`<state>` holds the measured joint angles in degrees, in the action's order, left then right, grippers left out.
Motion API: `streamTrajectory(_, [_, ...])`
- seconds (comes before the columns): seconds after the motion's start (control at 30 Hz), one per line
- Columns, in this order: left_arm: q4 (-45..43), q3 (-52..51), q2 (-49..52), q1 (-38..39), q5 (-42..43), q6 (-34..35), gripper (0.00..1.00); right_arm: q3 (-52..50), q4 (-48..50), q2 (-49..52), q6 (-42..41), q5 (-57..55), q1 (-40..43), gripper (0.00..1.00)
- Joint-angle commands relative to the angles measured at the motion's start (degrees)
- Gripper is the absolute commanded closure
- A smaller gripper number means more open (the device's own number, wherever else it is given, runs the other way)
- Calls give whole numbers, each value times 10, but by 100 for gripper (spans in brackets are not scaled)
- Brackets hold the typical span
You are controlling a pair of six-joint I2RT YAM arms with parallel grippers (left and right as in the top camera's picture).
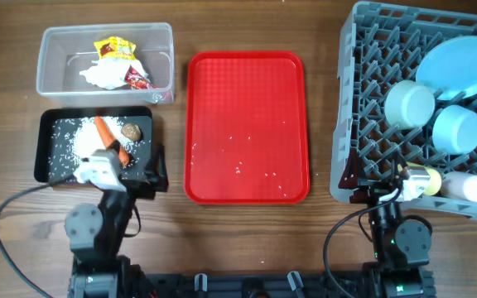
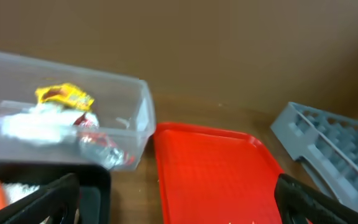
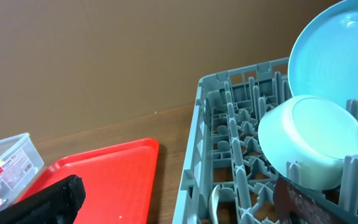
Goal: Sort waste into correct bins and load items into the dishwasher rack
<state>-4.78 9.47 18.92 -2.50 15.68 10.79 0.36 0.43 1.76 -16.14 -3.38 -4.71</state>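
The clear bin holds a yellow wrapper, white tissue and a red wrapper; it also shows in the left wrist view. The black bin holds rice, a carrot and a brown lump. The grey rack holds a blue plate, two blue bowls, a yellow cup and a white cup. My left gripper is open and empty at the black bin's front right. My right gripper is open and empty at the rack's front left corner.
A flat red tray lies between the bins and the rack, with a few rice grains on it. In the right wrist view, a bowl and the plate stand among the rack's pegs.
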Motion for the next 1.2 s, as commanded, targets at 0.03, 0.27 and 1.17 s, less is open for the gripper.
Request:
streamTrajectory(0.03, [-8, -51, -87, 11, -16, -76, 0, 0, 3, -2, 10, 9, 2, 0])
streamTrajectory(0.27, [13, -92, -156, 11, -36, -76, 0, 0, 3, -2, 10, 9, 2, 0])
streamTrajectory(1.17, [81, -92, -185, 13, -36, -74, 0, 0, 3, -2, 10, 9, 2, 0])
